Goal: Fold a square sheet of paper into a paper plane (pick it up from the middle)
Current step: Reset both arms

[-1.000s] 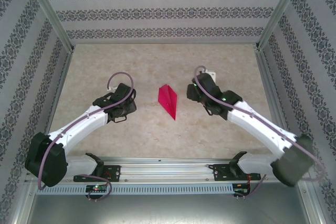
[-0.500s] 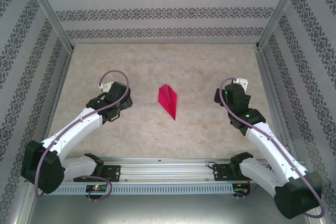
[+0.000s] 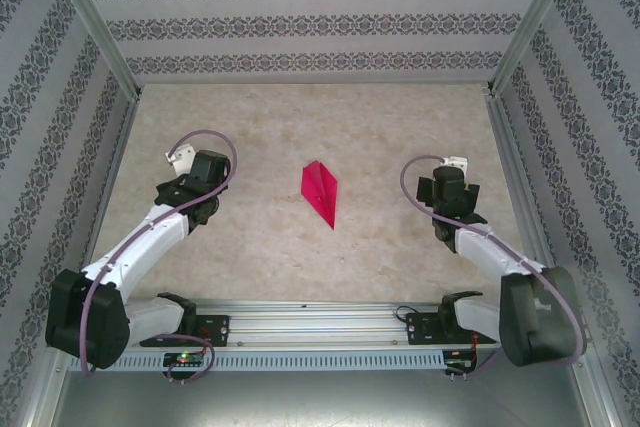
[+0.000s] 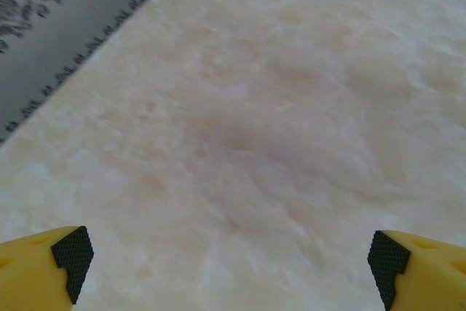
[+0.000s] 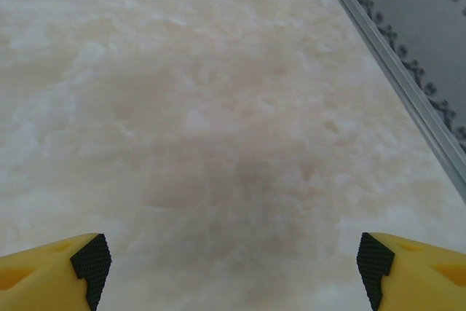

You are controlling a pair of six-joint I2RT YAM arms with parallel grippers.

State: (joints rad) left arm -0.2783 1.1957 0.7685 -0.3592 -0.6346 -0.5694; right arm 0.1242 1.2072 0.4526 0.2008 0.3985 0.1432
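Note:
The magenta-pink paper plane (image 3: 321, 194) lies flat in the middle of the table, a narrow dart with its points toward the back and the front right. My left gripper (image 3: 190, 175) hangs well to its left. My right gripper (image 3: 447, 187) hangs well to its right. In the left wrist view the yellow fingers (image 4: 44, 271) stand wide apart over bare table, and the left gripper (image 4: 230, 271) holds nothing. The right wrist view shows the same: fingers (image 5: 51, 271) spread wide, the right gripper (image 5: 231, 267) open over bare table.
The beige marbled table (image 3: 300, 257) is fenced by patterned walls and a metal frame. The frame's left rail (image 4: 65, 56) runs close to the left gripper, and the right rail (image 5: 408, 85) close to the right gripper. A mounting rail (image 3: 320, 322) crosses the near edge.
Both arms have drawn back from the paper plane, the left one to the left and the right one to the right. Both grippers have opened wider. The plane has not moved.

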